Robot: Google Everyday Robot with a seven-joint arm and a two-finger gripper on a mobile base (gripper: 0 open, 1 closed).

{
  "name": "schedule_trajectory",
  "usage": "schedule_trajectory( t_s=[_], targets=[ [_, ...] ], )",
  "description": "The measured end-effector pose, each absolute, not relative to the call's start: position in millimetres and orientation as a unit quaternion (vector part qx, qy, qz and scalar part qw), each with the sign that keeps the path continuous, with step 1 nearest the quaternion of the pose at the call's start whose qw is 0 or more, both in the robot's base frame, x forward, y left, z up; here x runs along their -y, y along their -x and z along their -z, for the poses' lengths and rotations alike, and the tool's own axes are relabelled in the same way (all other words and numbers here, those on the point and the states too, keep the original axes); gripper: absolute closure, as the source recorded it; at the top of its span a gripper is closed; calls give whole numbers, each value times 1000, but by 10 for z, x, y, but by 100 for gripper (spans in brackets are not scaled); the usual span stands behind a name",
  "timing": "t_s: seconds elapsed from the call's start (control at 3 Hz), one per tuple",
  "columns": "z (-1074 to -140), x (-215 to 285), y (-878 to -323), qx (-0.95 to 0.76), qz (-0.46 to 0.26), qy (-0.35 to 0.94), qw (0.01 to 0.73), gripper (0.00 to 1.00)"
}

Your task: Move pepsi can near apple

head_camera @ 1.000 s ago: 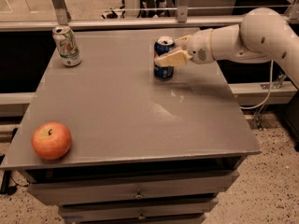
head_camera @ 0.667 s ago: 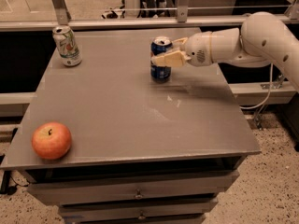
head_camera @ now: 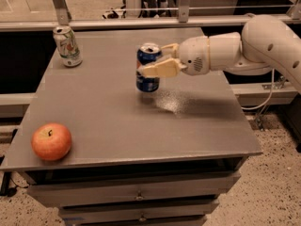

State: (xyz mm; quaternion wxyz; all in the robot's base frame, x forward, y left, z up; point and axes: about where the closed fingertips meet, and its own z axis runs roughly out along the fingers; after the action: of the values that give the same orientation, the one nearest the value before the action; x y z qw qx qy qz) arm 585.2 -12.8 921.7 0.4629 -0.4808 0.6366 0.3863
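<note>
The pepsi can [head_camera: 148, 56], dark blue with a silver top, is upright near the middle of the grey table [head_camera: 108, 126] and looks lifted slightly off its top. My gripper [head_camera: 151, 62] reaches in from the right and is shut on the can, one cream finger [head_camera: 159, 69] across its front and the other behind it. The red-orange apple [head_camera: 51, 141] sits at the table's front left corner, well apart from the can.
A white and green can [head_camera: 67, 45] stands at the table's back left corner. My white arm [head_camera: 244, 48] stretches over the table's right side. A metal rail [head_camera: 141, 22] runs behind the table. Drawers [head_camera: 136, 194] sit below the front edge.
My gripper has carried the pepsi can to the left and toward the front of the table. The apple and the white and green can have not moved.
</note>
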Motion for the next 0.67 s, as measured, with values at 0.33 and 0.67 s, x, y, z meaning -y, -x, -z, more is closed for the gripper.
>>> schedule_trajectory(
  t_s=[0.33, 0.67],
  targets=[
    [-9219, -220, -5321, -603, -404, 515, 455, 100],
    [-9182, -297, -5255, -599, -408, 521, 450, 100]
  ],
)
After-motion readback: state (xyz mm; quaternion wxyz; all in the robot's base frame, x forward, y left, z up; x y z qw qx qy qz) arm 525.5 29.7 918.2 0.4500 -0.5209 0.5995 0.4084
